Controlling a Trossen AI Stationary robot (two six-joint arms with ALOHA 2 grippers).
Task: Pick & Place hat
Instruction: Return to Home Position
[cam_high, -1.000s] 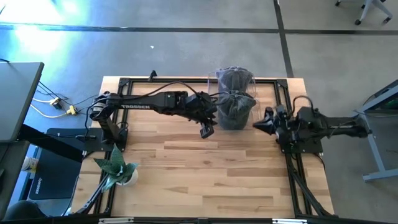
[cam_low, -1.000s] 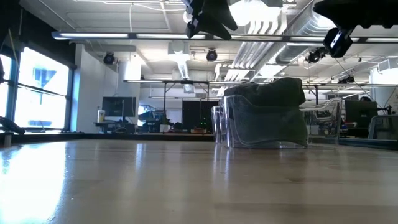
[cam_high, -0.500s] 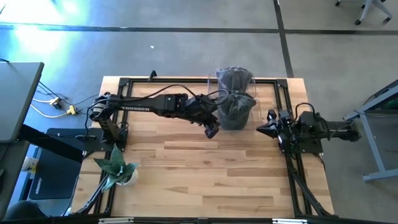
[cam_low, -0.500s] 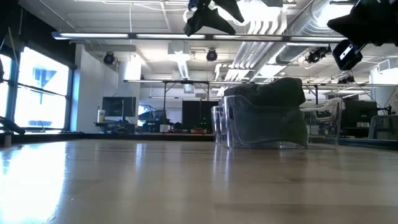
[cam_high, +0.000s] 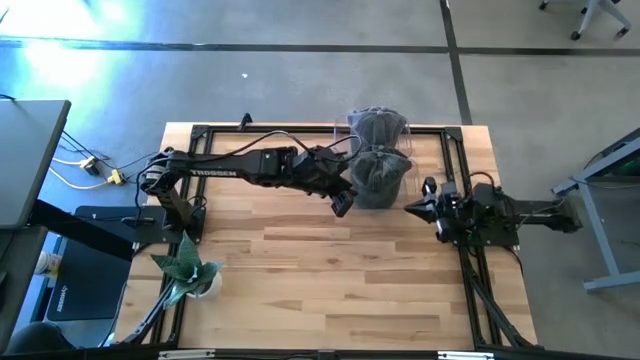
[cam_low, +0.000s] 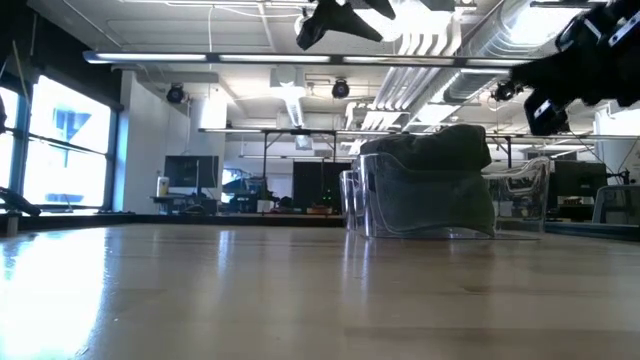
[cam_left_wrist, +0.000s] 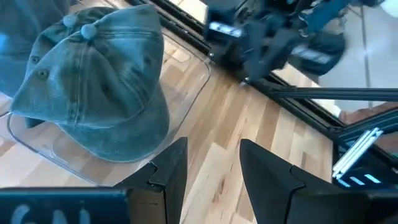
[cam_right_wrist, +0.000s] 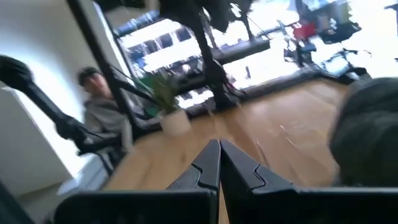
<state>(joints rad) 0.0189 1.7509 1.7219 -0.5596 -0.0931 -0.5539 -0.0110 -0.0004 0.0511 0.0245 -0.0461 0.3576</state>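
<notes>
High view straight down on table (cam_high: 330, 270), low view level at tabletop, both sharing the bins (cam_low: 352, 205)

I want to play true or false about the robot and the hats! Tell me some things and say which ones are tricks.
1. The left gripper is holding a cap. False: its jaws are apart with nothing between them.
2. The clear bin in front of the left gripper has a cap in it. True.
3. The right gripper has its jaws shut. True.
4. The potted plant stands in the middle of the table. False: it stands by the table's edge, near the left arm's base.
</notes>
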